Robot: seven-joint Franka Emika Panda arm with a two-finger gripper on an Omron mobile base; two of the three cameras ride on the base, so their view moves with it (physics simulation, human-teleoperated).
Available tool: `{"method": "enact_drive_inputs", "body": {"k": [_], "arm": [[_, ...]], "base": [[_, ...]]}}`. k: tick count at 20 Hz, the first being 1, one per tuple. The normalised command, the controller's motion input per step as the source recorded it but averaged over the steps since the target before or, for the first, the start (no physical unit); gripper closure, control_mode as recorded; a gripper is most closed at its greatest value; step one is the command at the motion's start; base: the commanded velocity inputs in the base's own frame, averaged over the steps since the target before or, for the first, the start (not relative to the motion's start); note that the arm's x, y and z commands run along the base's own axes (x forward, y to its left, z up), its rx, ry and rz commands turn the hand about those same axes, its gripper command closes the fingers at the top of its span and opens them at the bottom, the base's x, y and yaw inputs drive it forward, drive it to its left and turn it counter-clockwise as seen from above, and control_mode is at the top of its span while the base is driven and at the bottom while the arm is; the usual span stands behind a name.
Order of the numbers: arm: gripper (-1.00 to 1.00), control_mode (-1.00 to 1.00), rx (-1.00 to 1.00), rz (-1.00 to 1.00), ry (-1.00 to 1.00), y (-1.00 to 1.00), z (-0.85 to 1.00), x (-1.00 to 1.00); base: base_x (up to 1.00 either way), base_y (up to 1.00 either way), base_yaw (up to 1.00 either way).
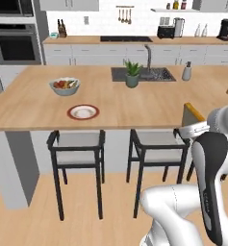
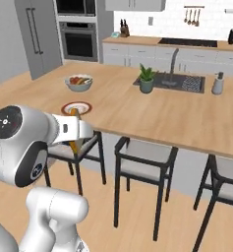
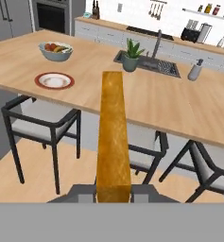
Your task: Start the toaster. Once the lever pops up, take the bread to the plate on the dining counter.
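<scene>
My gripper is shut on the bread, a tan slice with an orange-brown crust held edge-on and upright. The slice hovers in front of the dining counter, near its front edge and over the middle stool. The red-rimmed plate lies on the counter to the left of the bread, with nothing on it. The black toaster stands far off on the back counter. From the right base view, the bread pokes out beside my hand, close to the plate.
A white bowl of fruit sits behind the plate. A potted plant, a sink and a soap dispenser occupy the counter's far side. Three dark-legged stools stand under the front edge.
</scene>
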Motion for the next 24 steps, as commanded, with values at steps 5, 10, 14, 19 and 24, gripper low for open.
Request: {"method": "enact_drive_inputs", "body": {"k": [5,10,14,19,24], "arm": [[1.00,1.00,0.00,0.00,0.00,0.00,0.00,0.00],[1.00,1.00,0.00,0.00,0.00,0.00,0.00,0.00],[1.00,1.00,0.00,0.00,0.00,0.00,0.00,0.00],[1.00,1.00,0.00,0.00,0.00,0.00,0.00,0.00],[1.00,1.00,0.00,0.00,0.00,0.00,0.00,0.00]], "base": [[0.39,1.00,-0.16],[0.64,1.00,-0.23],[0.83,0.98,-0.33],[0.61,0.81,-0.25],[0.42,0.16,-0.03]]}}
